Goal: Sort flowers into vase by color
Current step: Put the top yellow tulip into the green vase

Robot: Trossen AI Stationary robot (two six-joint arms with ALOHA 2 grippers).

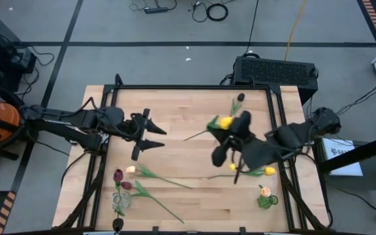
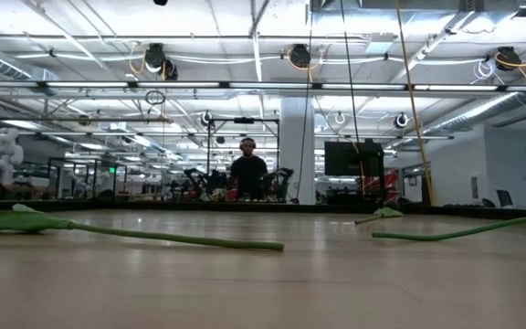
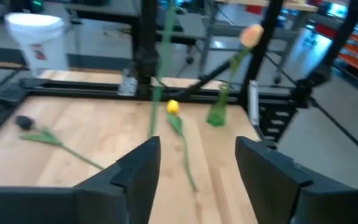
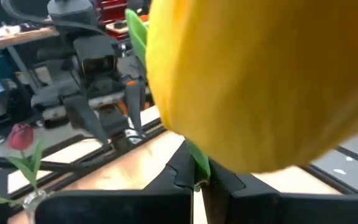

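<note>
**Yellow tulip pinched by the right gripper; the carry to a vase is the risky part**

The right gripper [image 1: 230, 134] sits over the right half of the desk [image 1: 188, 117], its fingers closed tight on the stem of a yellow tulip [image 1: 225, 122]; in the right wrist view the yellow head [image 4: 260, 81] fills the picture just above the fingers. A thin stem pinched near the head can pivot or slip during the carry, and the long trailing end could snag the yellow tulip [image 1: 269, 171] lying near the right edge.

The green vase [image 1: 264, 201] at the near right holds a peach tulip [image 1: 265, 191], while the clear vase [image 1: 119, 201] at the near left holds dark red tulips [image 1: 118, 175], so neither clearly suits yellow; a wrong drop would mix colours.

The left gripper [image 1: 150, 136] hovers over the left half, fingers parted and holding nothing.
</note>
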